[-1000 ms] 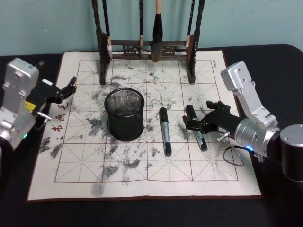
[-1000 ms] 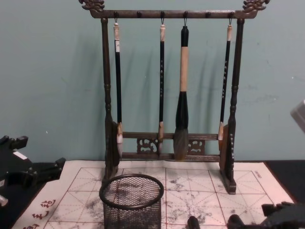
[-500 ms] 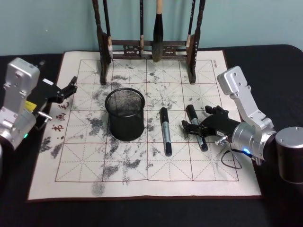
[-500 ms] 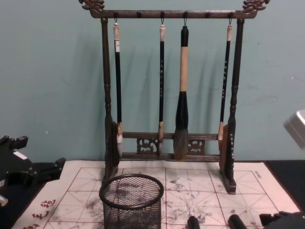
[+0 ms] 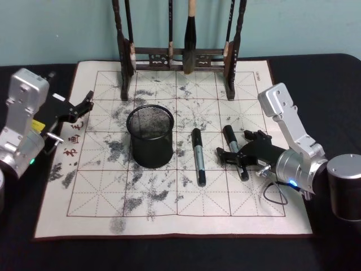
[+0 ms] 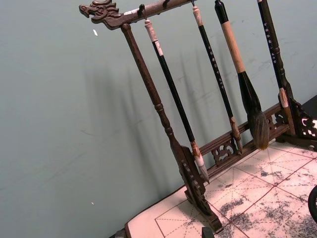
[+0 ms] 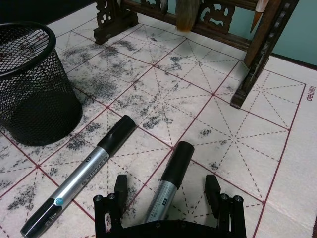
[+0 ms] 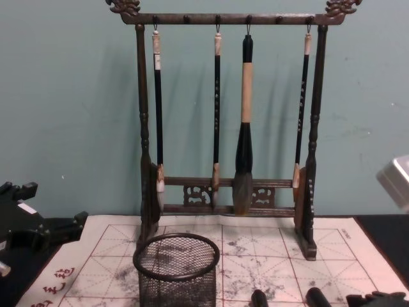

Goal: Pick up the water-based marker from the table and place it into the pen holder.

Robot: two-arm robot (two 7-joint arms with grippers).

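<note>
1. Right claw [image 7: 166, 186] has sunk lower over the last second; it now sits spread and released astride the silver-barrelled black-capped marker [image 5: 230, 136], one finger on each side
2. That marker lies flat on the white red-gridded cloth mat [image 5: 225, 203] on the black table [image 5: 327, 73], at 3 o'clock from the short black wire-mesh pen holder [image 5: 149, 151]; a twin marker [image 5: 197, 157] lies between them
3. Judgement: approach finished, squeeze is next, lift not begun
4. Left claw [image 5: 84, 107] is parked at 9 o'clock of the holder, released and unmoved
</note>
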